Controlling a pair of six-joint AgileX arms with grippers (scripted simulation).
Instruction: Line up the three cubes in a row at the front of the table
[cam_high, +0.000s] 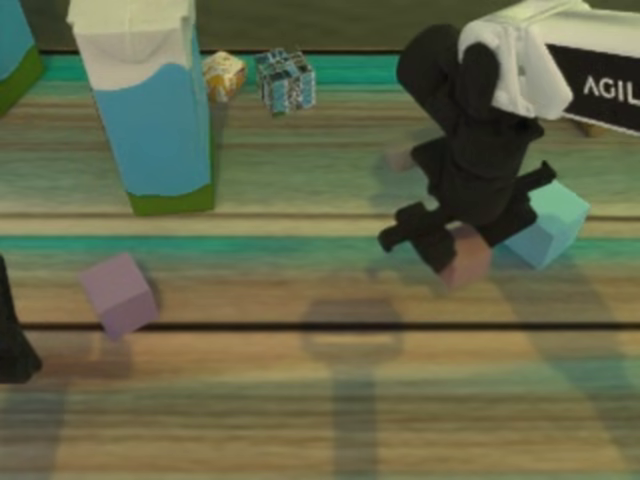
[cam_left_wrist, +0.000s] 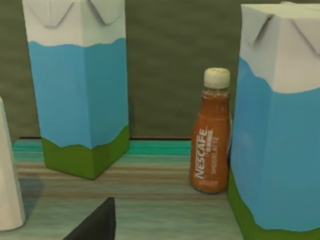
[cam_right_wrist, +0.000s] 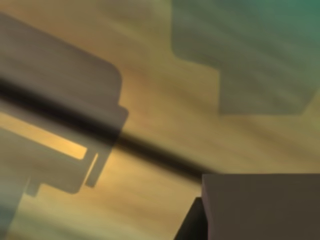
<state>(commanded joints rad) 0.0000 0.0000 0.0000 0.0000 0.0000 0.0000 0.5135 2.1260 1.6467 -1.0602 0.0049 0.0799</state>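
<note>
My right gripper (cam_high: 452, 248) hangs over the table's right half, shut on the small pink-brown cube (cam_high: 467, 256), which is lifted above the table (cam_high: 320, 420). In the right wrist view that cube (cam_right_wrist: 260, 205) fills the corner beside one dark finger (cam_right_wrist: 192, 225). The large light cyan cube (cam_high: 548, 226) rests just right of it, partly behind the arm. Left of centre the pale lilac cube (cam_high: 120, 293) sits alone on the wood. At the far left edge my left gripper (cam_high: 10, 345) is parked and open, with one finger (cam_left_wrist: 95, 222) showing in its wrist view.
A tall blue-and-white carton (cam_high: 150, 110) stands at the back left, another (cam_high: 15, 50) at the corner. A multicoloured puzzle cube (cam_high: 285, 80) and a small orange-cream cube (cam_high: 223, 75) sit at the back. The left wrist view shows a Nescafe bottle (cam_left_wrist: 211, 140) between cartons.
</note>
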